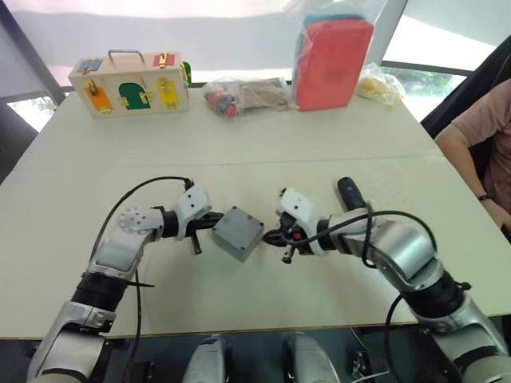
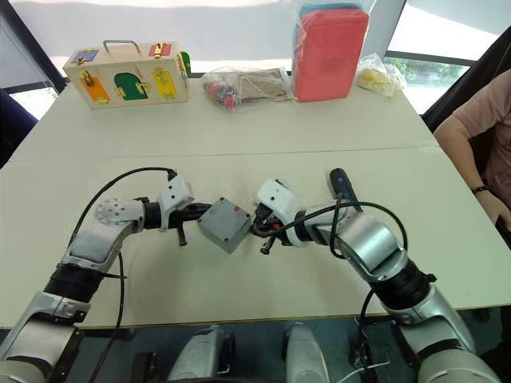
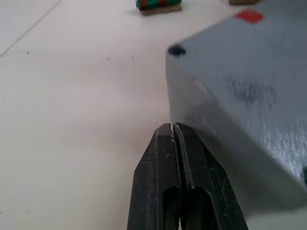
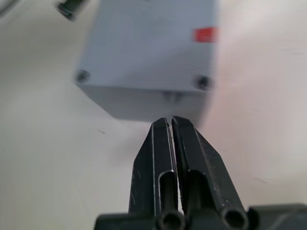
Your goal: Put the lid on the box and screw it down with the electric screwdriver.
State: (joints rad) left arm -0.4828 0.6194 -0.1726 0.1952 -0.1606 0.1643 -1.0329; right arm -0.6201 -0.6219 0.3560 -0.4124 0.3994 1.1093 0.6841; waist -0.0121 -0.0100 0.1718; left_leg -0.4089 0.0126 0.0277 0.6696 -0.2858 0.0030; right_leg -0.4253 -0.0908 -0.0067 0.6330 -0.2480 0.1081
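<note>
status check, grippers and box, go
Left gripper jaws shut, empty, at one side of the box. Right gripper jaws shut, empty, at the opposite side. Box sits closed on the table. Electric screwdriver lies behind right arm.

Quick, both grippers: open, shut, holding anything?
Left gripper: shut, empty, fingertips beside the grey box.
Right gripper: shut, empty, pointing at the box's other side.

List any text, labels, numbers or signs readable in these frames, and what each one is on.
No legible text.
Grey box: a plain small red mark, no characters.
Wooden box: coloured doors, no writing readable.
Red pack and bagged items: any print too small to read.
</note>
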